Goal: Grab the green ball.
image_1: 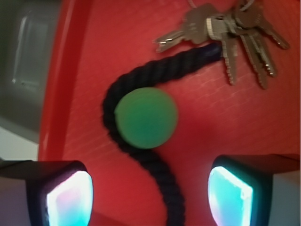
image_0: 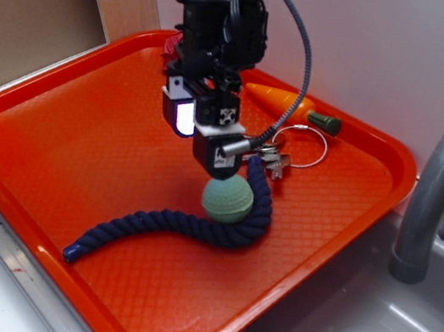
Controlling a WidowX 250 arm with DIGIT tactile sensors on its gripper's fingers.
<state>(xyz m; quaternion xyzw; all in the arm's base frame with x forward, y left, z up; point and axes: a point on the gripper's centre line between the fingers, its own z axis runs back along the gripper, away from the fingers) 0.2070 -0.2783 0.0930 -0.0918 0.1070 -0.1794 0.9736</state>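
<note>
The green ball (image_1: 146, 117) lies mid-tray (image_0: 56, 128), nestled in the dark rope's (image_1: 155, 165) curve. The claw (image_1: 149, 195) hovers above it, spread wide, gripping nothing.

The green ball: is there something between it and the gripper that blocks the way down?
Nothing visible lies between them. The gripper hangs open above the green ball, with bare tray beside it. The dark blue rope curls against the ball's side, so a finger may catch it. The keys lie apart.
</note>
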